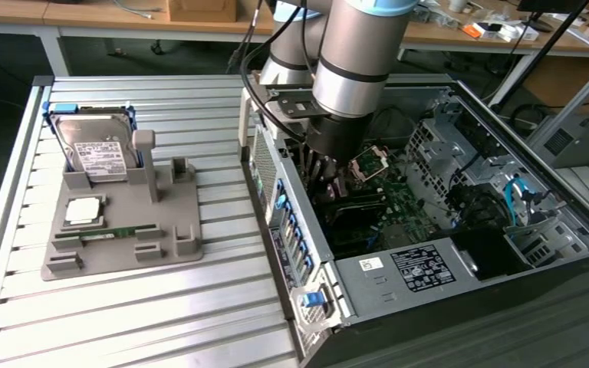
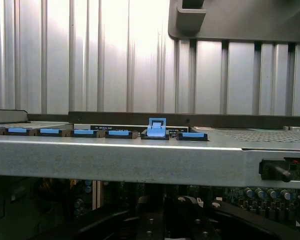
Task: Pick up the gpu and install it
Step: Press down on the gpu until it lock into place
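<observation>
A grey Universal Robots arm's black gripper (image 1: 327, 167), jaws pinched narrow, hangs inside the open black steel computer case (image 1: 540, 253), above the green motherboard (image 1: 402, 203). The thin dark gpu (image 1: 327, 185) appears to sit directly beneath the fingertips, though a firm grip cannot be confirmed. Its long axis looks roughly level, one end pointing toward the case wall with the blue plastic latches (image 1: 292, 230).

From the wrist camera I look across the grey metal edge of the computer case (image 2: 140, 162). Along its upper face runs a row of blue slot clips (image 2: 119, 133); one clip (image 2: 157, 127) stands raised above the others. Beyond lies the ribbed aluminium table (image 2: 90, 55), with a corner of the grey holder tray (image 2: 230, 20). Below the edge, the motherboard (image 2: 270, 197) sits in shadow.
</observation>
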Tool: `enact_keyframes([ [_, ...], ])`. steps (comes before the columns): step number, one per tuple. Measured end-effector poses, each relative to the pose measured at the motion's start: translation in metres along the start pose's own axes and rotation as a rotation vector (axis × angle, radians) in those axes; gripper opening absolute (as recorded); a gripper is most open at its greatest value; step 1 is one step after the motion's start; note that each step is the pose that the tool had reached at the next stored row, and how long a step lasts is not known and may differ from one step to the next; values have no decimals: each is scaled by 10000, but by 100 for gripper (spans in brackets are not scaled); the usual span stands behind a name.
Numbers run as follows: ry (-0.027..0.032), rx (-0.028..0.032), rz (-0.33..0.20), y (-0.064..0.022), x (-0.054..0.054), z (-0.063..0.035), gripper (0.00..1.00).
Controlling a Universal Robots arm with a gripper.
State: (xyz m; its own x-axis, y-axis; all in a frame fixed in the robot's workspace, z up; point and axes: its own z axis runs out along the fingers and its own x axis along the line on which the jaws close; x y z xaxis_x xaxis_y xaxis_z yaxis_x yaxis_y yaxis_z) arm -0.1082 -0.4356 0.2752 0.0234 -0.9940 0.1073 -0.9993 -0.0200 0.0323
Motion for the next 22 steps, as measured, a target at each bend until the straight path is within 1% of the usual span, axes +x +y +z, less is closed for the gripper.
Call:
enact_keyframes([
  [22,-1,0,0,0,0,0,11],
])
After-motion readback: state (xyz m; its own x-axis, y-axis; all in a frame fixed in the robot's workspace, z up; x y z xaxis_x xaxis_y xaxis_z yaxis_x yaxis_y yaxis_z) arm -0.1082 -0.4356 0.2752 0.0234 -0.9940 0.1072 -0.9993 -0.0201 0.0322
